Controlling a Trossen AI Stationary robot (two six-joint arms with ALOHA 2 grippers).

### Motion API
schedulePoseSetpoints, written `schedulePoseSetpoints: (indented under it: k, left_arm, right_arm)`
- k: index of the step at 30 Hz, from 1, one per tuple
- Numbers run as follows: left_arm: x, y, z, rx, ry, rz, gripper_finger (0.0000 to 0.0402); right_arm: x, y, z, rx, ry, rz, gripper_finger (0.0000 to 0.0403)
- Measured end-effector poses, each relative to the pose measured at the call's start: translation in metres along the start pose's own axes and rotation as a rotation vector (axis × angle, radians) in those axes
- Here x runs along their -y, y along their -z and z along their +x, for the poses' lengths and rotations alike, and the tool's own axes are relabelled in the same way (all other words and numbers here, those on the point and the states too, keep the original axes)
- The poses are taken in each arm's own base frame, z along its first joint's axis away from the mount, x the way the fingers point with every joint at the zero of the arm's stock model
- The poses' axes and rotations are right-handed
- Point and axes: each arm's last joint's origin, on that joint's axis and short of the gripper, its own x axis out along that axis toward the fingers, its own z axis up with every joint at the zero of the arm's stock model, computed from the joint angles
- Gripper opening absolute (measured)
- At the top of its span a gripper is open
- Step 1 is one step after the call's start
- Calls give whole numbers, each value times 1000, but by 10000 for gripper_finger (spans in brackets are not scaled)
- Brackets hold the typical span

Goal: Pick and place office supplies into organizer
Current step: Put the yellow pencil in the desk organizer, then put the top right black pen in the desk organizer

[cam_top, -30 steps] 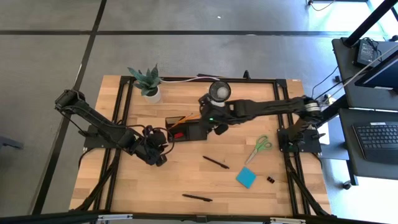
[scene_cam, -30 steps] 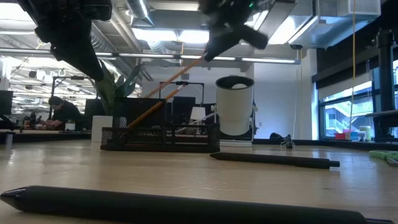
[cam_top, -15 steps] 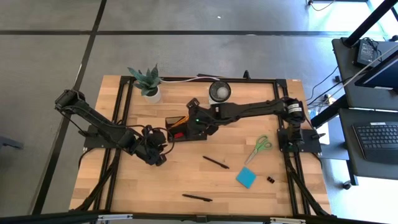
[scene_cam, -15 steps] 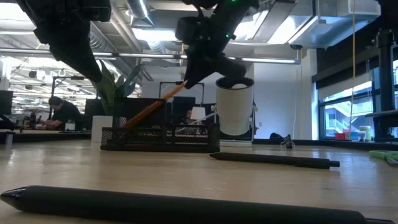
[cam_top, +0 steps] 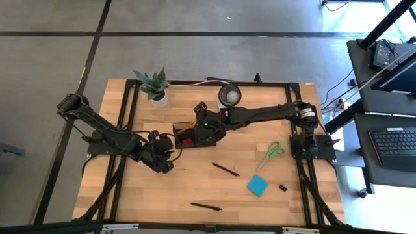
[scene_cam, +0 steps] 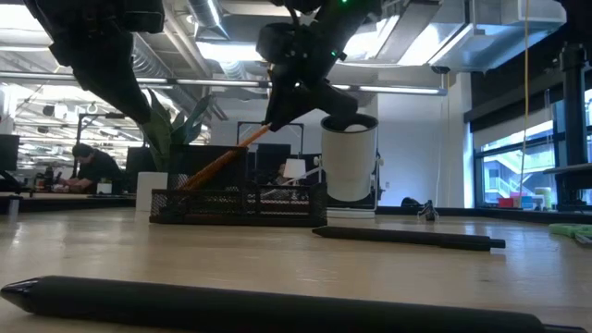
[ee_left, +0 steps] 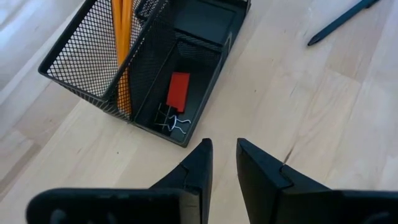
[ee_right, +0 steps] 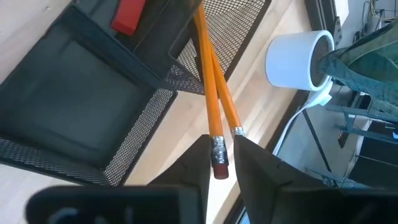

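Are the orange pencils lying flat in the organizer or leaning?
Leaning: the pencils slant over the organizer's mesh wall, eraser ends raised at the right gripper.

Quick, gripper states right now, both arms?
Left gripper: empty, fingers slightly apart, beside the organizer.
Right gripper: over the organizer, an orange pencil between its fingers; grip cannot be told.

The light wooden table (cam_top: pixel 195 185) carries a black mesh organizer (cam_top: pixel 193 135), potted plant (cam_top: pixel 155 86), white cup (cam_top: pixel 229 96), green-handled scissors (cam_top: pixel 270 155), blue sticky-note pad (cam_top: pixel 257 185), two black pens (cam_top: pixel 225 169) and a small black clip (cam_top: pixel 283 188).
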Motion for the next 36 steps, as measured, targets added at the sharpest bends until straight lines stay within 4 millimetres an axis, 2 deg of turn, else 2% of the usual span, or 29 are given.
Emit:
schedulePoseSetpoints:
  k: [7,13,18,23,26,29,32,36]
  left_arm:
    - [0,0,0,0,0,-2,65]
    - [0,0,0,1,0,-3,65]
    - [0,0,0,1,0,-3,65]
    - [0,0,0,1,-1,-2,65]
    - [0,0,0,1,-1,0,65]
    - [0,0,0,1,-1,0,65]
    - [0,0,0,2,-1,18,65]
    - [1,-2,0,29,-6,55,65]
  right_arm:
    - [-1,0,0,-4,-6,-3,90]
    - [3,-1,-4,-8,-3,0,139]
    - [13,-8,-17,-54,57,-1,170]
    - [23,-17,-48,-70,3,83,176]
    - [34,-16,-75,-104,-42,228,176]
    - [38,-13,-105,-81,-179,374,177]
    - [33,-13,-132,-36,-297,488,177]
    - [15,-13,-161,-53,-286,624,177]
